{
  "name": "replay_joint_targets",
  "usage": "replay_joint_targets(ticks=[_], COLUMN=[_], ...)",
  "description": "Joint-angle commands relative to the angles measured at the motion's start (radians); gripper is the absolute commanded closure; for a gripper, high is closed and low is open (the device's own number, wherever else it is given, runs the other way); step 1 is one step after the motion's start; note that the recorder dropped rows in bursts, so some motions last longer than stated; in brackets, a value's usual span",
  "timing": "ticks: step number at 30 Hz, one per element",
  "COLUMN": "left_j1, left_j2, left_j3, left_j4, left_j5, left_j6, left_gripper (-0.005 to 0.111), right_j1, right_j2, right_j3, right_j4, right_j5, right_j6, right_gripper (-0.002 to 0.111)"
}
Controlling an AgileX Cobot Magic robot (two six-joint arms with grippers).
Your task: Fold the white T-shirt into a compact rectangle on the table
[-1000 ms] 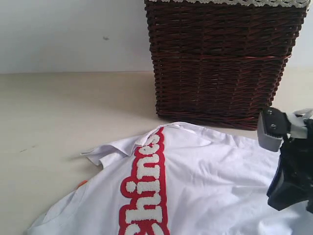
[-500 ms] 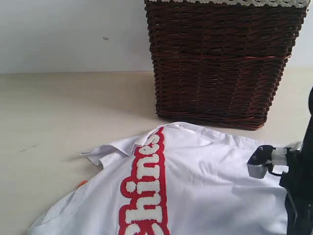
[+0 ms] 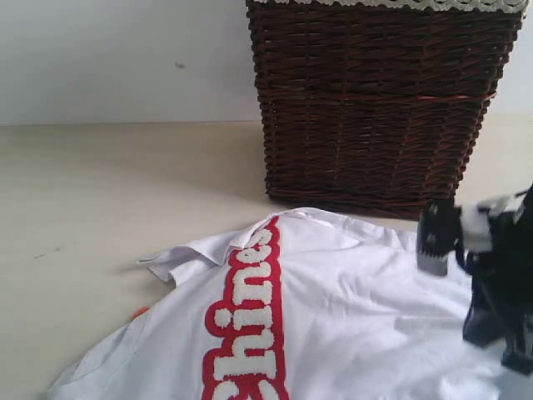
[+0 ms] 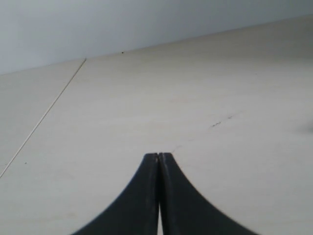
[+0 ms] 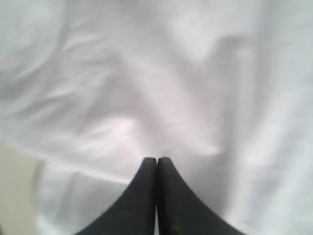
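The left tool (image 4: 159,161) is hanging low over the bench (image 4: 146,98) with its jaws pressed together and nothing between them. Only bare pale surface is lying ahead of its tips, so it is probably waiting clear of the cloth, leaving the right side to work first.

Away from that tool, toward the right one, the white T-shirt (image 3: 358,300) is lying spread on the bench, unfolded, with a sleeve curling up at its far edge and a small orange tag (image 3: 140,312) peeking out at its near left edge. The red-outlined letters (image 3: 246,317) are facing up, so the chest is uppermost. Beyond the shirt a dark wicker basket (image 3: 375,108) is standing close to its far hem; whether they are touching is unclear.

The right tool (image 5: 156,161) is also closed, and it is pointing down into the rumpled white cloth directly beneath and ahead of its tips. A small ridge of fabric is rising just there, which suggests a pinch meant for lifting this side over, but I cannot tell whether any cloth is actually caught between the jaws.
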Motion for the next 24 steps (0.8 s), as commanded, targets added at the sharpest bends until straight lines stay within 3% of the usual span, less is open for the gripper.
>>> replay_joint_targets(ticks=[1,6,11,13,17,24], left_j1=[-0.003,-0.003,-0.003,-0.003,-0.003,-0.003], left_j2=[-0.007,-0.007,-0.007,-0.007,-0.007,-0.007], left_j3=[-0.004,-0.004,-0.004,-0.004,-0.004,-0.004], left_j4=[-0.008,-0.008,-0.008,-0.008,-0.008,-0.008], left_j5=[-0.006,-0.006,-0.006,-0.006,-0.006,-0.006], left_j6=[-0.003,-0.003,-0.003,-0.003,-0.003,-0.003], left_gripper=[0.107,0.107,0.107,0.107,0.107,0.107], right_j1=[-0.216,-0.447,-0.526,-0.526,-0.532,-0.578], right_j2=[-0.089,0.030,0.165,0.181,0.229,0.331], right_j3=[-0.002,-0.002,-0.002,-0.002,-0.025,-0.127], right_j4=[-0.019,-0.015,0.138,0.200,0.390,0.472], right_j5=[-0.340,-0.453,-0.517,-0.594,-0.698,-0.483], right_j6=[-0.041,-0.318,-0.453,-0.457,-0.504,-0.410], right_gripper=[0.108,0.104,0.069,0.062,0.062,0.062])
